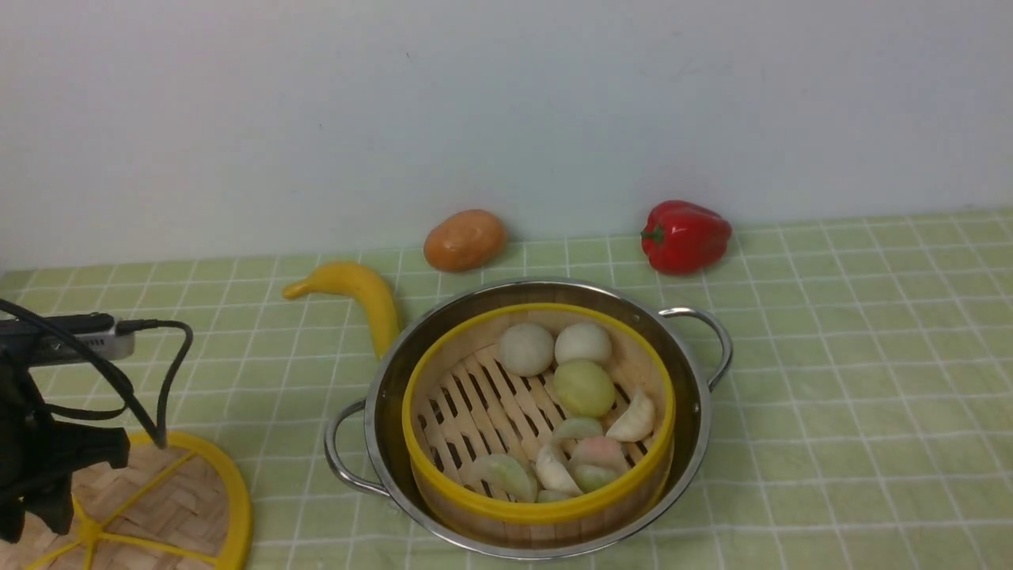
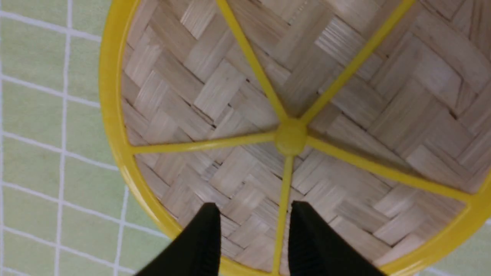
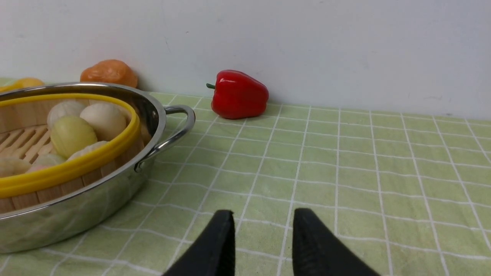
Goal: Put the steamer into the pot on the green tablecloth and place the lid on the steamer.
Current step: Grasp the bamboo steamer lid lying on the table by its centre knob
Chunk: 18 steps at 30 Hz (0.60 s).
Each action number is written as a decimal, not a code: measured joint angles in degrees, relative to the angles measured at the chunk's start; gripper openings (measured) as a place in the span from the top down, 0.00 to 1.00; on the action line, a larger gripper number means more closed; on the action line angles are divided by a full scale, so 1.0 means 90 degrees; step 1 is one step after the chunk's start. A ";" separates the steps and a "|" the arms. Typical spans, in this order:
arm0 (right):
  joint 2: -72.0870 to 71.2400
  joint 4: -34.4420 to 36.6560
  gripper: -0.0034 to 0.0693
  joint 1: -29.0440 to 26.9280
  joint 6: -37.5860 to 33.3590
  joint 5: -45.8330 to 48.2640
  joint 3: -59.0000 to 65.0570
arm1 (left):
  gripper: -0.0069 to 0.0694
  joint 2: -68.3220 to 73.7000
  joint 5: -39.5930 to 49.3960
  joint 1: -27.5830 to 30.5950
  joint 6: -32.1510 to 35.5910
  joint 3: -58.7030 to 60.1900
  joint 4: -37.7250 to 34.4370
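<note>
Spread and empty, the left end effector (image 2: 255, 226) hovers over the lid (image 2: 238, 168) near the tabletop's left edge, presumably to grasp it. The steamer (image 1: 540, 513) already sits inside the pot (image 1: 380, 419), food inside, uncovered for lidding. The right end effector (image 3: 264, 230) waits spread.

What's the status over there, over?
Left gripper open over lid; right gripper open, empty. Steamer in pot, lid not yet on.

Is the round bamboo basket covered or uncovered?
Uncovered: the bamboo basket shows its slatted floor and the food inside.
</note>
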 joint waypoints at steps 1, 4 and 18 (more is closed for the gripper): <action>0.0000 0.0000 0.62 0.0000 0.0006 0.0000 0.0000 | 0.59 0.0062 -0.0157 0.0085 0.0014 -0.0008 -0.0166; 0.0000 0.0000 0.62 0.0000 0.0006 0.0000 0.0000 | 0.59 0.0084 -0.0442 0.0137 0.0122 -0.0009 -0.0383; 0.0000 0.0000 0.62 0.0000 0.0006 0.0000 0.0000 | 0.59 0.0674 -0.0714 0.0144 0.0124 -0.0028 -0.0778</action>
